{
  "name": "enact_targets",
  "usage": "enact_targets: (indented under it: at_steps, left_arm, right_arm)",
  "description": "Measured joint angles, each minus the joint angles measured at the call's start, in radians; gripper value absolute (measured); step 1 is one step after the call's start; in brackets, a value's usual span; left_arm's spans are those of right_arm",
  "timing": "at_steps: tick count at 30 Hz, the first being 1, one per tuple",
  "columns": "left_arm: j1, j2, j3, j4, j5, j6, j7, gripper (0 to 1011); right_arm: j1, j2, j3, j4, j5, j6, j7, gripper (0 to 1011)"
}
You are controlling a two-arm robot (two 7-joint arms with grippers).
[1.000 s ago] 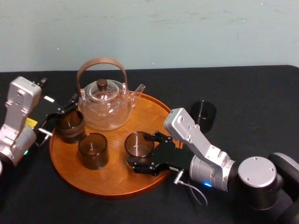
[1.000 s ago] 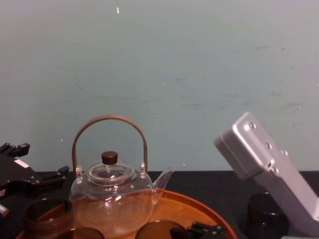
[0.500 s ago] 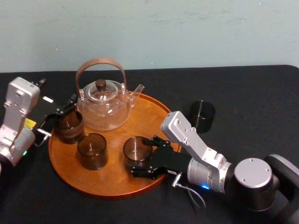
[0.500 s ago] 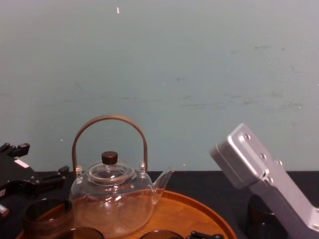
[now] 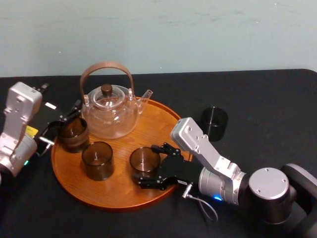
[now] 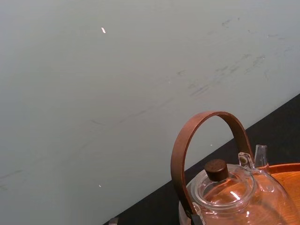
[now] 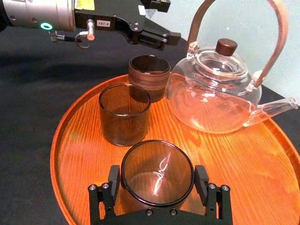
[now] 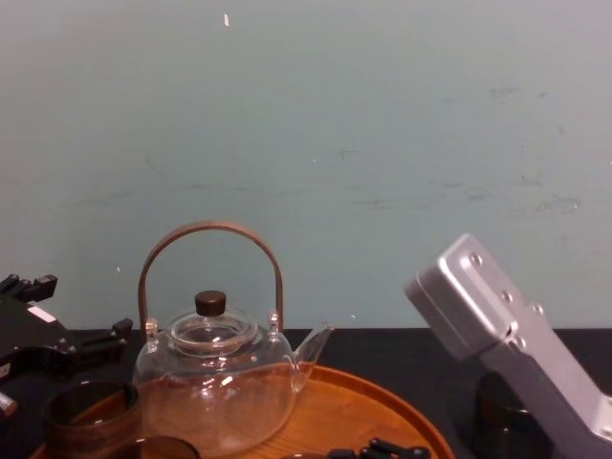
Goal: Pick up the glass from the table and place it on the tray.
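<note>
Teapot (image 5: pixel 110 111): clear glass, arched brown handle, dark knob on the lid; upright, beyond the right claw (image 5: pixel 147 164) and to its left.
Smoky tumbler (image 5: pixel 97 159): just left of the claw.
Ribbed brown cup (image 5: pixel 74 134): farther left, beside the teapot.
Dark cup (image 5: pixel 214 123): on the black table (image 5: pixel 257 99), beyond the claw, to its right.
Pale green wall (image 5: pixel 198 29): behind all.

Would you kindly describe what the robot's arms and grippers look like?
Both arms have boxy silver wrist housings and black grippers. The right arm adds a round grey joint, a blue light and a thin looping cable behind the right gripper. The left arm carries a green light and white and yellow labels behind the left gripper.
</note>
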Motion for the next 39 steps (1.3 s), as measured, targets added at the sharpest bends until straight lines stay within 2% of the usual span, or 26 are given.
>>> enact_targets:
  at_steps: [9, 23, 31, 39]
  left_arm:
    - [0.0, 0.0, 0.0, 0.0, 0.0, 0.0, 0.0, 1001]
    - [0.0, 0.0, 0.0, 0.0, 0.0, 0.0, 0.0, 1001]
    - [0.0, 0.0, 0.0, 0.0, 0.0, 0.0, 0.0, 1001]
    - [0.0, 0.0, 0.0, 0.0, 0.0, 0.0, 0.0, 1001]
  right_arm:
    - [-0.026, 0.009, 0.025, -0.043, -0.002, -0.045, -0.031, 1002]
    - [-0.083, 0.06, 0.091, -0.172, 0.038, -0.107, -0.031, 1002]
    - [-0.158, 0.122, 0.149, -0.239, 0.117, -0.136, -0.008, 1002]
    - [-0.238, 0.171, 0.239, -0.267, 0.212, -0.134, -0.027, 1002]
